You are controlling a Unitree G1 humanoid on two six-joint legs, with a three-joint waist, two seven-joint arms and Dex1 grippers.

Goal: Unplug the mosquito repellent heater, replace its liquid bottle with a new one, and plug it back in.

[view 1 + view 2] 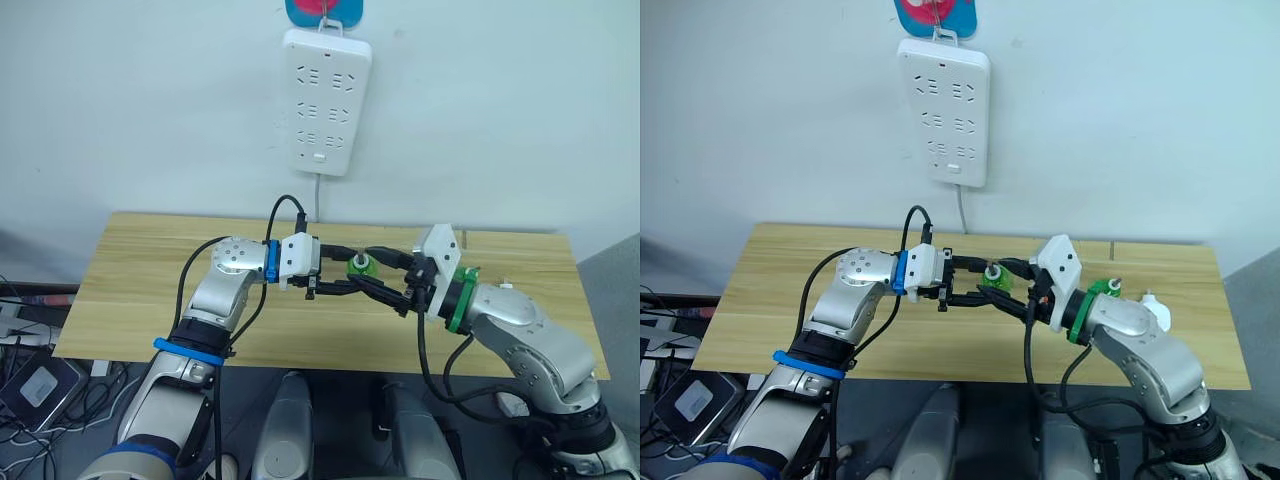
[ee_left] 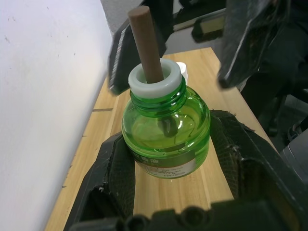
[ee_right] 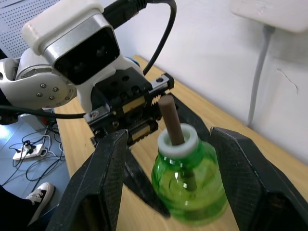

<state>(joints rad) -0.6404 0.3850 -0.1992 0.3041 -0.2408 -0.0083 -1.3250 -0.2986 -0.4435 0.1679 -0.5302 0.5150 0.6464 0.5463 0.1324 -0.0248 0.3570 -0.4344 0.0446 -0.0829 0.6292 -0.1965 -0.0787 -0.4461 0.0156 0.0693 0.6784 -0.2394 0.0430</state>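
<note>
Table (image 1: 150, 290) wooden, against white wall (image 1: 150, 100); power strip (image 1: 326, 100) hangs at 12 o'clock | left gripper (image 2: 168, 159) clamped on green bottle (image 2: 166, 130), over table centre | right gripper (image 3: 166, 159) fingers apart, one each side of bottle | right eye view: white heater (image 1: 1153, 308) on table at 3 o'clock | left wrist view: brown wick (image 2: 147, 45).

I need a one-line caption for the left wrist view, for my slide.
The left gripper holds a green liquid bottle with a brown wick above the wooden table.
</note>
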